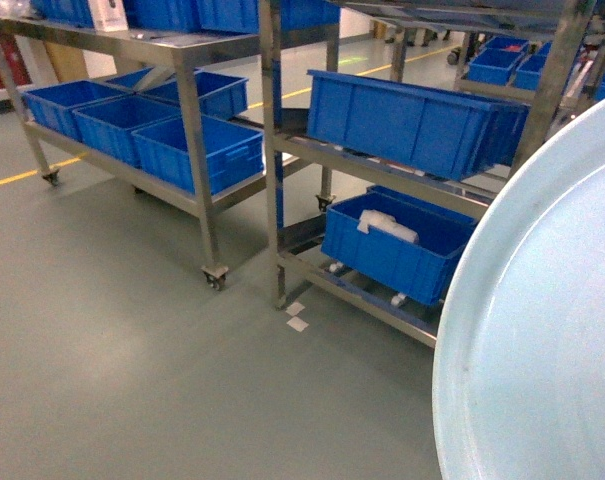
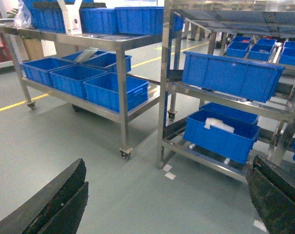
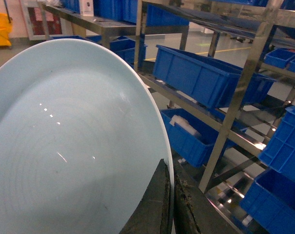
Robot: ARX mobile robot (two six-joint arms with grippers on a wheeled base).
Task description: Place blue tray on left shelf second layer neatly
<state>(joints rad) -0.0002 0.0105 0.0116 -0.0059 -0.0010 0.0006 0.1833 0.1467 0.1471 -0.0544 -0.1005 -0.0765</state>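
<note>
The blue tray (image 1: 542, 340) is a pale blue round plate that fills the right of the head view, held up close and tilted on edge. My right gripper (image 3: 170, 195) is shut on the blue tray's (image 3: 74, 146) rim, one finger on each face. My left gripper (image 2: 167, 204) is open above the bare floor, with nothing between its black fingers (image 2: 54, 200). The left shelf (image 1: 197, 150) is a steel rack on casters, some way off across the floor. Its second layer (image 1: 172, 192), the lower tier (image 2: 103, 113), carries several deep blue crates (image 1: 197, 150).
A second steel rack (image 1: 274, 150) stands right of the left shelf, holding large blue crates (image 1: 412, 120) on sloped tiers. More crates (image 3: 279, 161) sit close on the right of the right wrist view. Green floor (image 1: 132, 350) lies in front, with white tape marks (image 1: 297, 317).
</note>
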